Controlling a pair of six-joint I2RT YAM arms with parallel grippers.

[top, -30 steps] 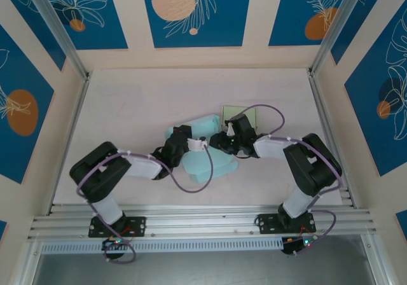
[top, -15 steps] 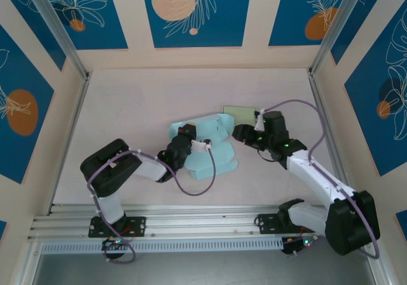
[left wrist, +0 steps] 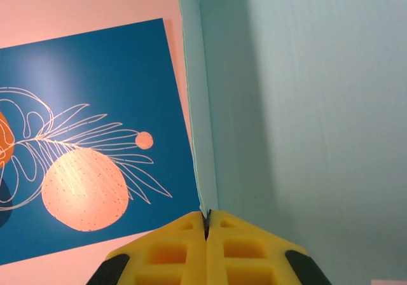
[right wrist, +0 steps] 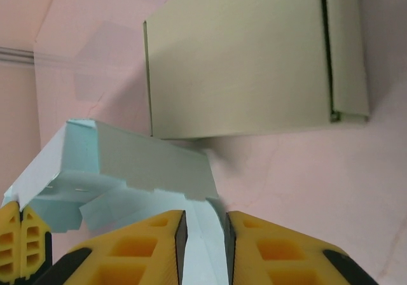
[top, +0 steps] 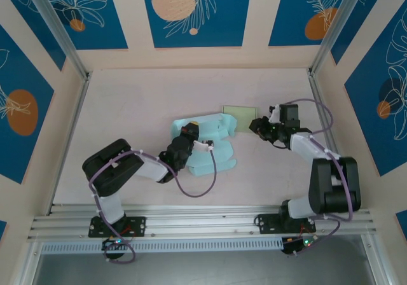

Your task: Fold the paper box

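Paper box (top: 213,151): pale blue thin card, flaps half-raised, near the centre of the table (top: 127,107).
Left gripper (left wrist: 206,218): we saw its yellow ribbed pads (left wrist: 248,240) pinched on a box wall.
Right gripper (right wrist: 205,218): narrowly parted, empty.

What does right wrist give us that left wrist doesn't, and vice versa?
Right wrist: the pale green closed box lying on the table, and the right gripper, jaws slightly apart. Left wrist: the left gripper shut on an upright edge of the paper box, with the blue leaf-print wall panel behind. Both: the light blue paper box, its flaps in right wrist, a broad inner face in left wrist.
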